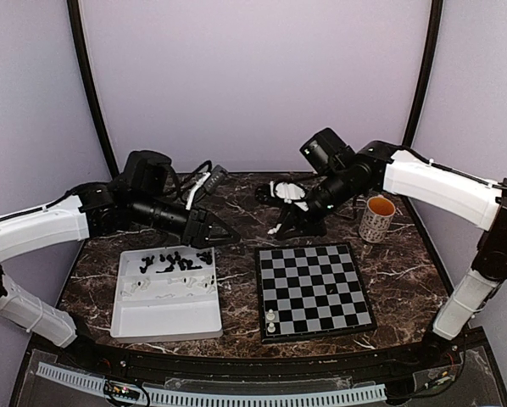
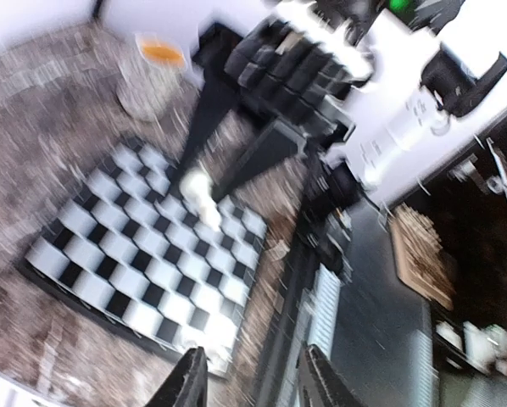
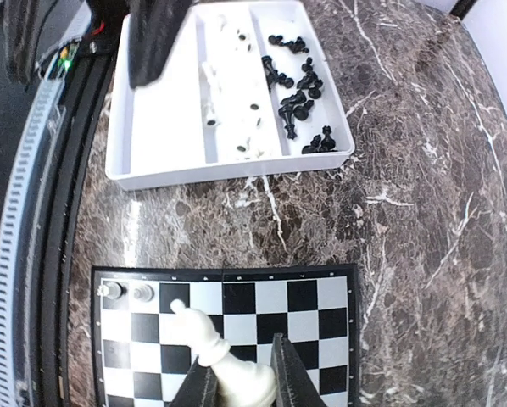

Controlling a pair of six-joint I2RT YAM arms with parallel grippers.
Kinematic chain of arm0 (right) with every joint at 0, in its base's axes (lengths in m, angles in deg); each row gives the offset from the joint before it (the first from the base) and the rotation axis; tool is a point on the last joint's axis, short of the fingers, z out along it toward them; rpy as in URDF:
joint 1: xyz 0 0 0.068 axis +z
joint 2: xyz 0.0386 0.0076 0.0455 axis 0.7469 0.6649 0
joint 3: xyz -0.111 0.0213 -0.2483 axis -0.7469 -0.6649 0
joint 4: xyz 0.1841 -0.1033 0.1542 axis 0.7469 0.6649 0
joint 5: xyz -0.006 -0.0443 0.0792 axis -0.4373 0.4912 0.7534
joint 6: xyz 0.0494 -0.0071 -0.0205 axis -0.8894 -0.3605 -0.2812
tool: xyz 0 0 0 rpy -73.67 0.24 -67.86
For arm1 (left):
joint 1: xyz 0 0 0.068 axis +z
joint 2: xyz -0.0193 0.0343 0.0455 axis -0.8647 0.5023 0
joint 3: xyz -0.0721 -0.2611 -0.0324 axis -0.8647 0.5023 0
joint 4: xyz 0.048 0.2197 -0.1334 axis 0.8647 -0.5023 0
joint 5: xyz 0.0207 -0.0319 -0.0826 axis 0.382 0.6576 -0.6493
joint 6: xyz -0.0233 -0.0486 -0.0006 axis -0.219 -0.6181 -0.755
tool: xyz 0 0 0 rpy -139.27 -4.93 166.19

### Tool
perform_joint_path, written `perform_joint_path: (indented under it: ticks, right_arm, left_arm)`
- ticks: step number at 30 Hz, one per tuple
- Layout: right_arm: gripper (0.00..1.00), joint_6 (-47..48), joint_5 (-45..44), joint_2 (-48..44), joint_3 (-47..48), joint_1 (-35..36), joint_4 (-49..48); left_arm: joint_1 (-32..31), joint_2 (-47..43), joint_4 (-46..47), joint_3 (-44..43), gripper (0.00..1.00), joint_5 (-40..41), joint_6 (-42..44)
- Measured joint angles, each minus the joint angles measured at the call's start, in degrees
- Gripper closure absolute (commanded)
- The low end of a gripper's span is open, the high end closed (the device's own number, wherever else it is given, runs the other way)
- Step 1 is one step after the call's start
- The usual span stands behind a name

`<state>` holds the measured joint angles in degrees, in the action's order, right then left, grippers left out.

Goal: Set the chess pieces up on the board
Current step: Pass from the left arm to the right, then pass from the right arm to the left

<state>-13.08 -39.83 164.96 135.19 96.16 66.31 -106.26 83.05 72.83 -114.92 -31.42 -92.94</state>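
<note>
Right now, on my feed: right gripper clenched on a white piece, one finger on either side of its lower body and the rounded head sticking out past the fingertips. It hangs near the far left corner of the board; I cannot tell whether the base touches anything.

Left gripper released: fingers spread, nothing between them (that wrist view is badly smeared, but the gap reads plainly). From above it sits over the far edge of the tray, pointing toward the board.

Two pale pieces stand on the board's near left corner, one just beside the other on the outer column. The other chess pieces lie in the white tray left of the board: black pieces heaped in the far compartment, white pieces scattered in the one next to it.

Writing: nothing I can read. The mug, beyond the board's far right corner, carries a pattern of small dark marks, too small to make out; its inside is orange.

Surface: dark brown marble-look table with white veins. A black rail with a white toothed strip runs along the near edge. Room: pale lilac walls on three sides, with black poles curving up at the corners.
</note>
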Motion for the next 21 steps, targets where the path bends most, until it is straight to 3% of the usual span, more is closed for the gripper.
perform_joint_path:
  ticks: [5,9,14,21]
  right_arm:
    - [0.98,-11.58,15.15,-2.05,-5.55,-5.11,-7.8]
    - [0.97,-20.44,26.45,-2.01,-7.8,-7.39,-13.29]
    - [0.97,-28.26,34.8,-1.99,-8.0,-8.37,-19.61]
    - [0.96,-33.77,39.41,-1.9,-8.9,-8.5,-24.2]
  left_arm:
    - [-2.8,-9.05,13.75,7.98,0.59,13.62,3.48]
    - [-4.5,-8.31,22.34,9.51,0.58,20.61,6.36]
    - [-4.81,-3.89,27.87,9.42,0.58,22.8,8.07]
    - [-5.92,-0.11,31.52,8.72,0.57,20.09,8.28]
